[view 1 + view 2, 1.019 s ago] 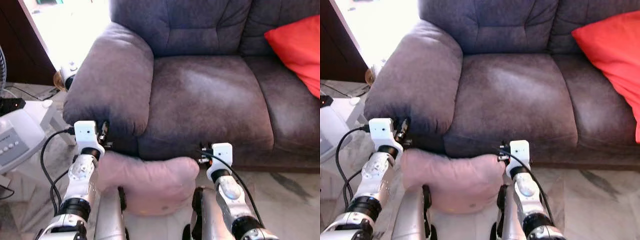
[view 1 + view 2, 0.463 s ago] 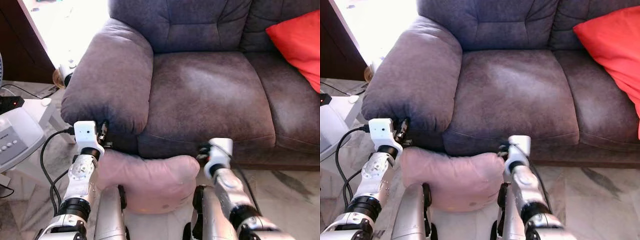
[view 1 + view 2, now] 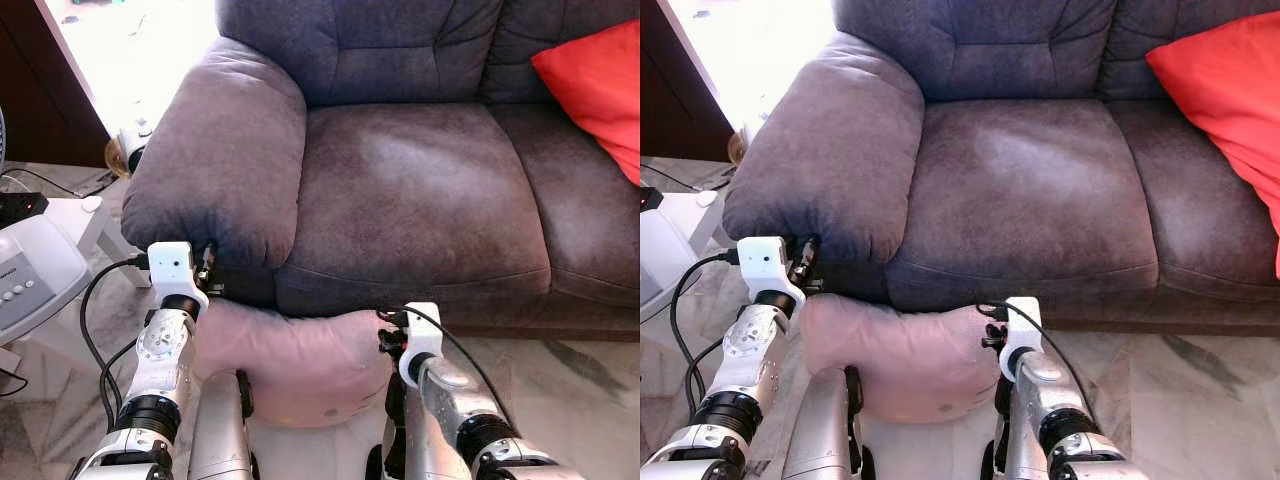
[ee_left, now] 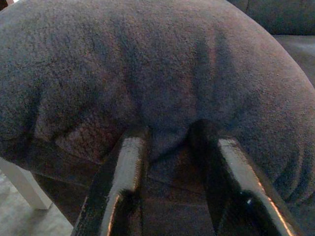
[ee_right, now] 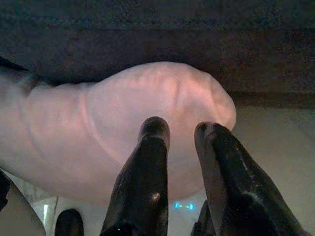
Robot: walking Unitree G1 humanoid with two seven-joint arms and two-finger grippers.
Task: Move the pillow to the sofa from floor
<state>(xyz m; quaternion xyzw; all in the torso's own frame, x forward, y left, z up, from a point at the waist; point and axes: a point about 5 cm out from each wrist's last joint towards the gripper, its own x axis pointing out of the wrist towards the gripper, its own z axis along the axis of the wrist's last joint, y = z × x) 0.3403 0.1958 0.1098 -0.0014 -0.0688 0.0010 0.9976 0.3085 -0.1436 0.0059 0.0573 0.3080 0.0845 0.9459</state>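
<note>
Pink pillow [image 3: 290,360] lies on the floor [image 3: 570,390] against the sofa [image 3: 400,190] front, below the armrest [image 3: 220,150]. Right gripper [image 5: 182,135] at the pillow's right end, fingers slightly apart, seemingly touching the fabric (contact unclear). Left gripper [image 4: 170,142] parted, empty, tips at the armrest underside. Red cushion [image 3: 600,90] on the seat.

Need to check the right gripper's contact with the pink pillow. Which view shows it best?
The right wrist view: the right gripper has its fingers slightly apart against the pink pillow. The eye views show the pillow between both arms below the sofa front. The left wrist view shows the sofa armrest.
</note>
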